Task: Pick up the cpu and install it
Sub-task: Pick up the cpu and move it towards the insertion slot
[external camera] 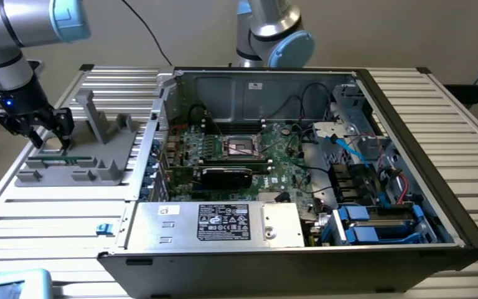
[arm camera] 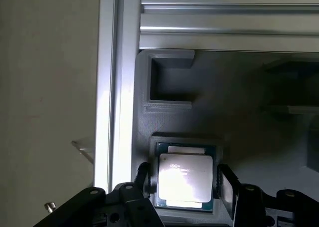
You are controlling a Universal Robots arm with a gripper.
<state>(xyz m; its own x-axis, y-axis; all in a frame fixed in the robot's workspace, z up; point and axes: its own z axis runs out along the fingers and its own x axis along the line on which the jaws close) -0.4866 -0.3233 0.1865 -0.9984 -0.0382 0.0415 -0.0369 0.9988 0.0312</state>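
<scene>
- The exterior view gives me the overall layout. The open computer case point(external camera: 256, 93) sits mid-bench, and a grey holder point(external camera: 98, 156) lies beside it, toward the bench point(external camera: 438, 124) edge on the exterior view's left.
- In that view, the pincer point(external camera: 46, 140) hangs low over the holder's outer end, well apart from the case.
- The wrist view supplies the close detail. The cpu point(arm camera: 185, 179) lies flat in a square recess of the holder, metal top facing up.
- The pincer point(arm camera: 185, 184) straddles the cpu, with one finger along each of two opposite sides.
- The fingers point(arm camera: 227, 187) stand wide, and a thin gap shows beside the chip on one side. The chip rests in its recess, not lifted.
- Inside the case, the socket frame point(external camera: 243, 147) sits on the board. A silver box with a white label point(external camera: 222, 222) lies along the near wall.
</scene>
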